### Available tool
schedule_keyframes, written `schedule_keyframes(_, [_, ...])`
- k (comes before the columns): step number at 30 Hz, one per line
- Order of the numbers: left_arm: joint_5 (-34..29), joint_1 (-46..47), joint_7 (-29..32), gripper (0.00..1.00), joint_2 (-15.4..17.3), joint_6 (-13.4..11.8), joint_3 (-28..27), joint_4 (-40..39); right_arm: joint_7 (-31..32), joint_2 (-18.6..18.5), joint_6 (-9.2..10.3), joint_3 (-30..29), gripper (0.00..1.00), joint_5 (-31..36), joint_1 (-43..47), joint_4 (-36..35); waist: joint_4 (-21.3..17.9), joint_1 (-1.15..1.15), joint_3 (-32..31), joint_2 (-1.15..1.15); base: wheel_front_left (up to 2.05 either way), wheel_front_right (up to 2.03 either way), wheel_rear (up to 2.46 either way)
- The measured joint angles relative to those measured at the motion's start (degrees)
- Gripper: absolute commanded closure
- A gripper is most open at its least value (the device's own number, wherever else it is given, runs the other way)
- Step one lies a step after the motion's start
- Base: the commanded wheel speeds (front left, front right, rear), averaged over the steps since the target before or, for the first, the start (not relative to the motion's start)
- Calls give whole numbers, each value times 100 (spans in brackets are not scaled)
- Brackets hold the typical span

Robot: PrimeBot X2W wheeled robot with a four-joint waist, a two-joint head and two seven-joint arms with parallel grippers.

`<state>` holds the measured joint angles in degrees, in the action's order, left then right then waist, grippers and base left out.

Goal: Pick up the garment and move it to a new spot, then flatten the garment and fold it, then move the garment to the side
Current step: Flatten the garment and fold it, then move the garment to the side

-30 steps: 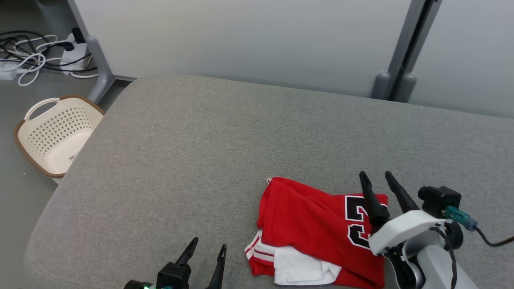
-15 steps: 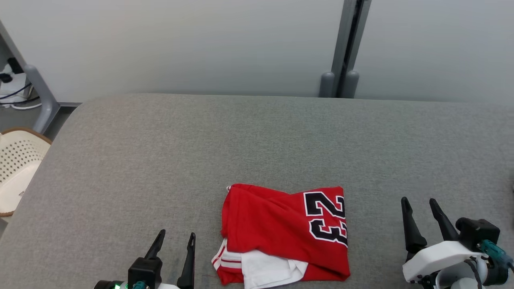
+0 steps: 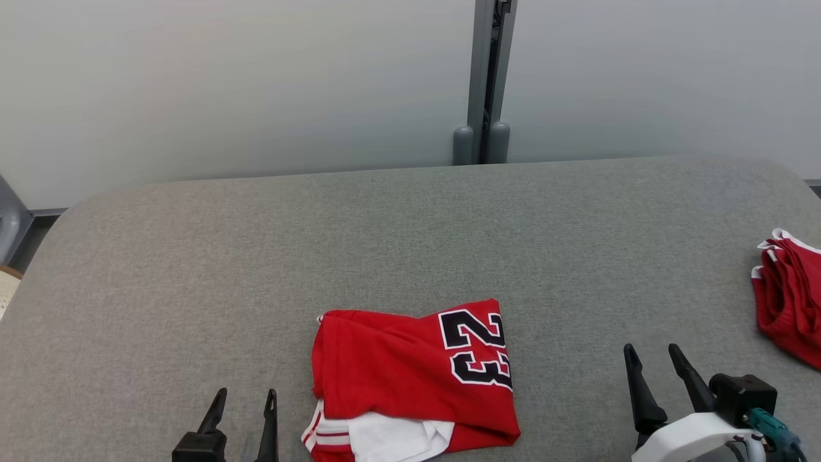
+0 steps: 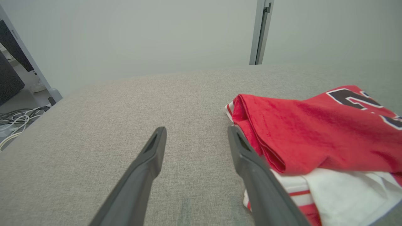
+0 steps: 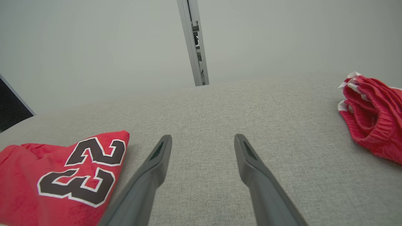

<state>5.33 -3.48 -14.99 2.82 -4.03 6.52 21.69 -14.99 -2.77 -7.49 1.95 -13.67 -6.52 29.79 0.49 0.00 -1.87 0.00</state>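
A grey woven-fabric surface (image 3: pixel 410 224) stretches before pale wall panels split by a grey upright post (image 3: pixel 481 77). At 7 o'clock the left gripper (image 3: pixel 247 393) hovers spread and empty, one finger just beside the folded red jersey with a black 23 (image 3: pixel 397 372) lying at 6 o'clock. At 5 o'clock the right gripper (image 3: pixel 651 350) is likewise spread and empty. A crumpled red-and-white cloth bundle (image 3: pixel 792 308) lies at 3 o'clock. Likely risk: pinching only the jersey's top layer would undo the fold, since white fabric already pokes out at its near edge.
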Motion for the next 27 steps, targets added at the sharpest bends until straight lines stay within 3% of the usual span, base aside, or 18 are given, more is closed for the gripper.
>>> schedule_keyframes(12, [-156, -167, 0, 0, 0, 45, -290, -33, 0, 0, 0, 185, 0, 119, 159, -89, -299, 0, -93, 0, 0, 0, 0])
schedule_keyframes(27, [-109, -181, 1, 0, -2, 65, -169, -66, 0, -2, 0, 345, 0, -64, 230, -153, -50, 0, 37, 0, 0, 0, 0])
